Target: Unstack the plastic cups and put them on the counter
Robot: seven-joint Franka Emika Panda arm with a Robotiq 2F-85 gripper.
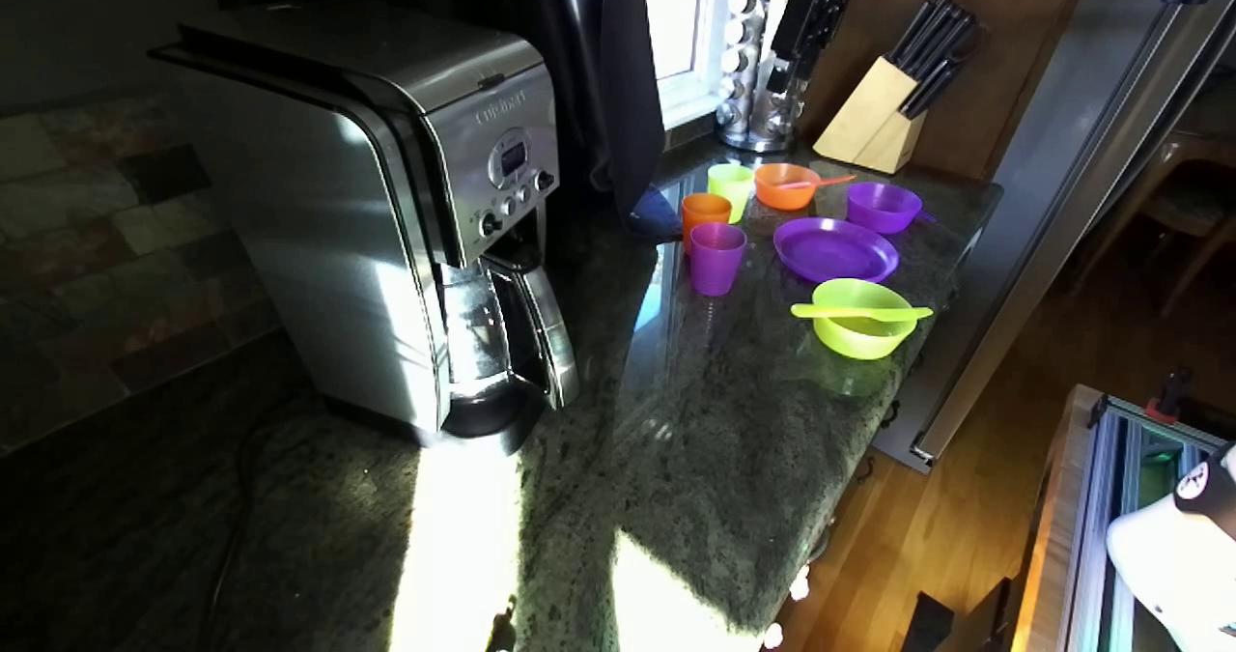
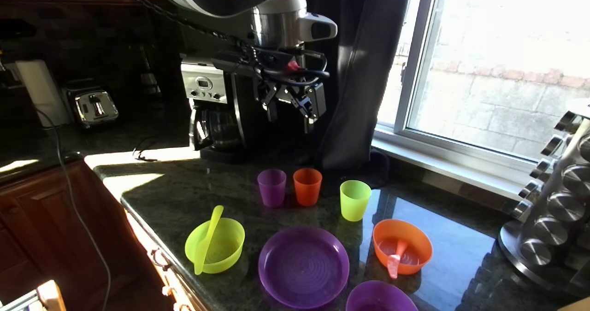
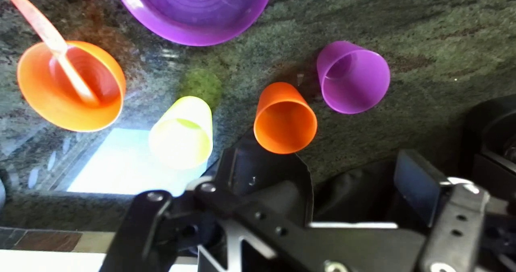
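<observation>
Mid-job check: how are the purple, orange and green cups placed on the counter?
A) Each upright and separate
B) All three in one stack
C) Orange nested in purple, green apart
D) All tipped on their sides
A: an exterior view shows the purple cup, orange cup and green cup mouth up on the counter, with gaps between them.

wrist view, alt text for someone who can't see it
Left to right, a lime cup, an orange cup and a purple cup stand apart on a dark counter. The open gripper spans the bottom; an orange bowl sits at left, part of a purple plate at top.
</observation>
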